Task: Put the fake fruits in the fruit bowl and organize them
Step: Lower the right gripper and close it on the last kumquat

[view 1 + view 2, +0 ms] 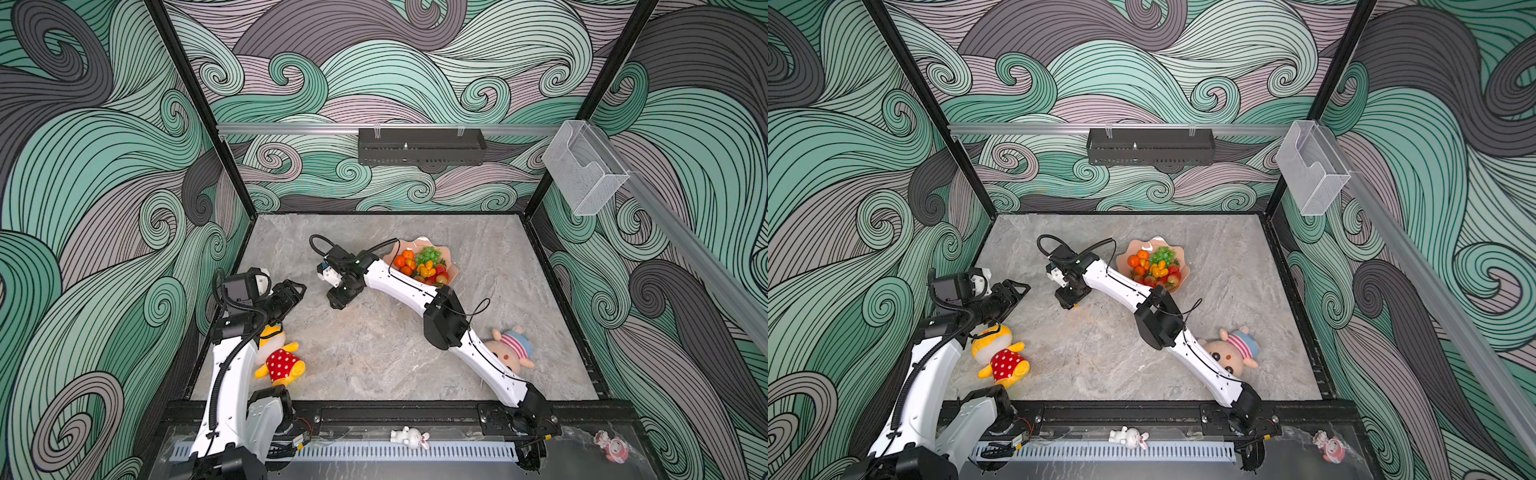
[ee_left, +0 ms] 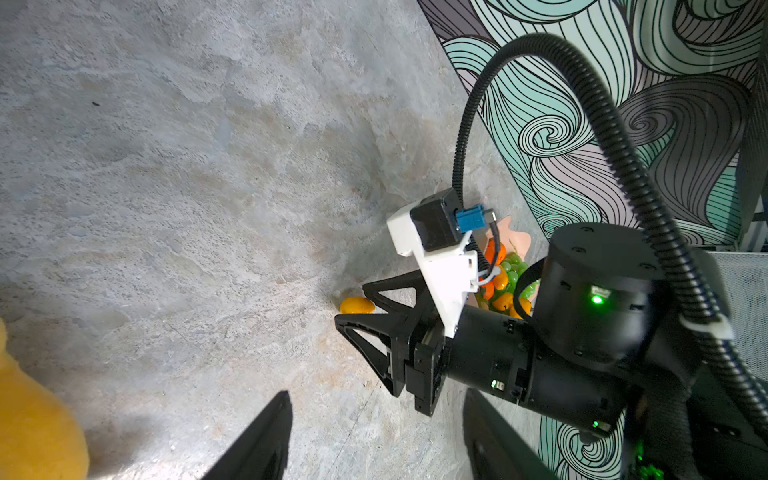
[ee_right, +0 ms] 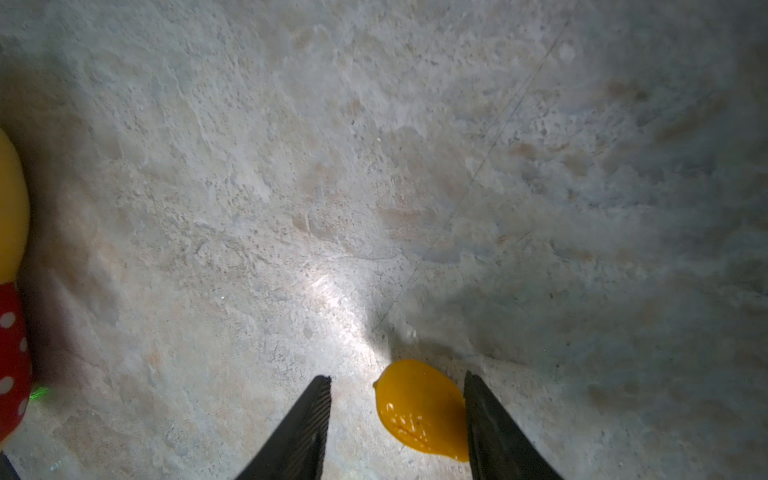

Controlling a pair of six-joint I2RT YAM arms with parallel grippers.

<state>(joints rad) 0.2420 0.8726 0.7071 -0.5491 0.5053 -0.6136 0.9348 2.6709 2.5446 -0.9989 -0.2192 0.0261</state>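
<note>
On the marble desk (image 1: 374, 353), the fruit bowl (image 1: 417, 241) is holding most fake fruits (image 1: 424, 264); one kumquat (image 3: 422, 411) is lying outside it, between the spread jaws of the right end effector (image 3: 395, 376). The left end effector (image 2: 378, 395) is hovering spread, empty.

Marble tabletop (image 1: 374, 353) w/ fruit bowl (image 1: 1125, 252), loose kumquat (image 3: 422, 409), polka-dot plush (image 1: 282, 363) & striped doll (image 1: 513, 349).

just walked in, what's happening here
The robot is gathering fake fruits into the fruit bowl, and most already sit piled in it. One kumquat lies on the table. The right claw is low over it, open, with the kumquat between its fingers but not yet gripped. The left claw hangs open and empty near the yellow plush toy.
</note>
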